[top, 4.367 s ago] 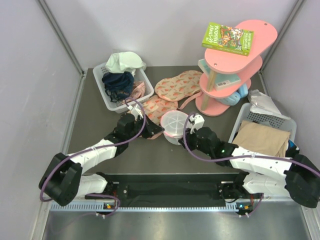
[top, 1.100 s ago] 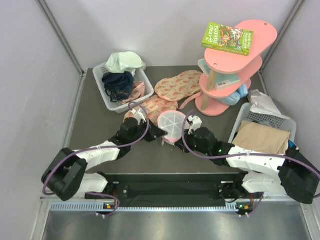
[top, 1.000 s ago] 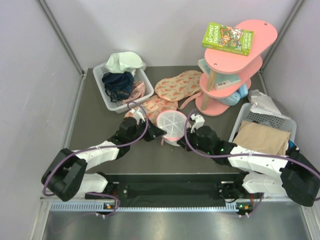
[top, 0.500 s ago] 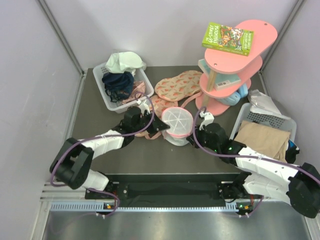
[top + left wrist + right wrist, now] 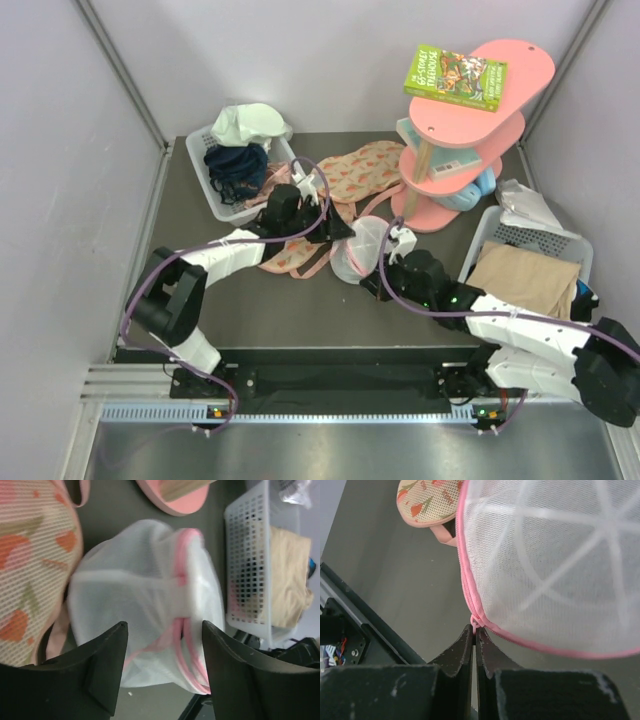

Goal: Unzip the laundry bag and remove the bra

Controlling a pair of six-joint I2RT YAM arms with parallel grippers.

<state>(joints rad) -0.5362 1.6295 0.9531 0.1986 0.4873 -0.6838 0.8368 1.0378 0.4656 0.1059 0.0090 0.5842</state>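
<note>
The laundry bag [image 5: 361, 250], a white mesh dome with pink zip trim, stands tilted on its edge at the table's middle. My right gripper [image 5: 374, 284] is at its near rim, shut on the small pink zip pull [image 5: 475, 625]; the mesh [image 5: 555, 555] fills the right wrist view above the fingers. My left gripper [image 5: 336, 229] hovers just left of the bag with its jaws open. The bag [image 5: 145, 605] lies ahead of it, between the two black fingertips [image 5: 118, 635] without touching them. The bra is in plain view behind the bag.
A white basket [image 5: 212, 188] with navy and pale cloths stands back left. The bra's pink fruit-print cups lie behind the bag. A pink tiered shelf [image 5: 470, 130] carries a green book [image 5: 455, 77]. Another white basket [image 5: 500, 232] at right holds tan cloth [image 5: 525, 275].
My left gripper has opened, let go of the bag and moved toward the far side. The bag has dropped from its lifted position and tipped onto its edge. The right gripper keeps hold of the pull.
</note>
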